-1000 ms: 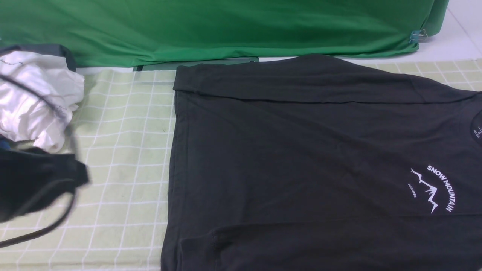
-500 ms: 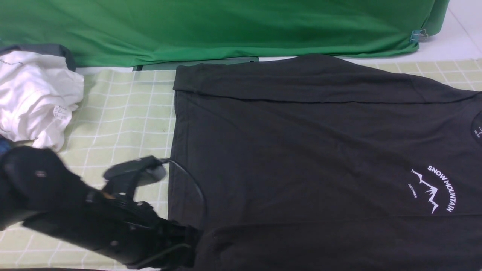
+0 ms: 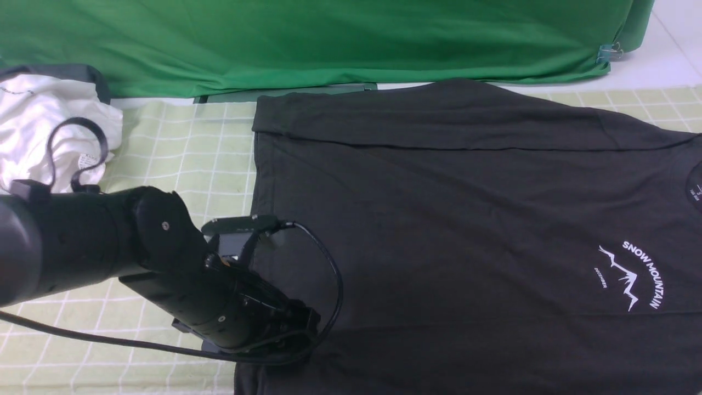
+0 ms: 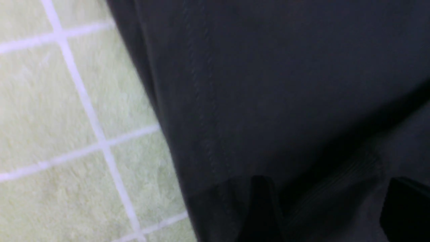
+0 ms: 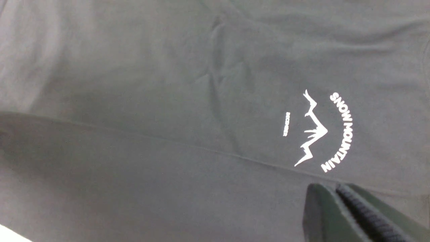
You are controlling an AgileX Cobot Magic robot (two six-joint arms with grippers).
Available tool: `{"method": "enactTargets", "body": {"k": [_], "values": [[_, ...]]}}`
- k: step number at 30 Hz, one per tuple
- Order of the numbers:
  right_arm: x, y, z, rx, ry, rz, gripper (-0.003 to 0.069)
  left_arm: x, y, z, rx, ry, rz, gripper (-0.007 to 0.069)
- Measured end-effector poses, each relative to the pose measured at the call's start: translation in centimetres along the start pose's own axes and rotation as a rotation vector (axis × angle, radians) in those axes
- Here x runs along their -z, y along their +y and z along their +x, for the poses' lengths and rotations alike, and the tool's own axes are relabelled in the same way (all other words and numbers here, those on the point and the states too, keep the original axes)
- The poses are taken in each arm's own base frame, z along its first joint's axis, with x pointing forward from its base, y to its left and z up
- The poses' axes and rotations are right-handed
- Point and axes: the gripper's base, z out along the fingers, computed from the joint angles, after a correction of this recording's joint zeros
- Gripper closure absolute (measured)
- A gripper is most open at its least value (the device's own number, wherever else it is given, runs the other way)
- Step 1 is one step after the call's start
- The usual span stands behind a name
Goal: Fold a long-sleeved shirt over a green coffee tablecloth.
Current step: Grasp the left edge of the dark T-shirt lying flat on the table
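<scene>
Far left: white garment (image 3: 49, 137) bunched at the tabletop edge, not part of the task. The left arm (image 3: 82, 247) was a blur at the left edge 1 s ago. It has since swung in across the green coffee tablecloth (image 3: 181, 181), and the left end effector (image 3: 293, 329) now sits over the near-left hem corner of the long-sleeved shirt (image 3: 466, 219).

In the left wrist view its 2 fingertips (image 4: 260, 208) stand apart with black hem fabric between them. It is open, low on the cloth, gripping nothing yet.

The shirt has not shifted. It lies flat on the tablecloth from centre to right, hem to the left and collar at the right edge. A folded band runs along each of the far and near sides, so the sleeves look already turned in.

The SNOW MOUNTAIN print (image 3: 630, 274) faces up. The right end effector (image 5: 336, 188) shows only in its wrist view, above the chest print, jaws apparently pressed together and empty.

Likely step: pinch the hem corner, then carry it toward the collar. Risk: grabbing tablecloth along with the hem.
</scene>
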Motion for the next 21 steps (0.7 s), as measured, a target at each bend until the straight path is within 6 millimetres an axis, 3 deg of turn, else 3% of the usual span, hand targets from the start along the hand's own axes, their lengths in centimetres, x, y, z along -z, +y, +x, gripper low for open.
{"method": "enactTargets", "body": {"k": [9,12,14,21], "values": [[0.00,-0.01,-0.04,0.000,-0.004,0.001,0.0595,-0.52,0.06,-0.04,0.016,0.023,0.002,0.0162],[0.00,-0.01,-0.04,0.000,-0.004,0.001,0.0591,-0.52,0.03,0.05,0.017,0.032,0.004,0.0195],[0.00,-0.01,-0.04,0.000,-0.004,0.001,0.0589,-0.52,0.00,0.07,0.030,0.034,0.008,0.0229],[0.00,-0.01,-0.04,0.000,-0.004,0.001,0.0589,-0.50,-0.11,0.08,0.034,0.038,0.018,0.0504]]}}
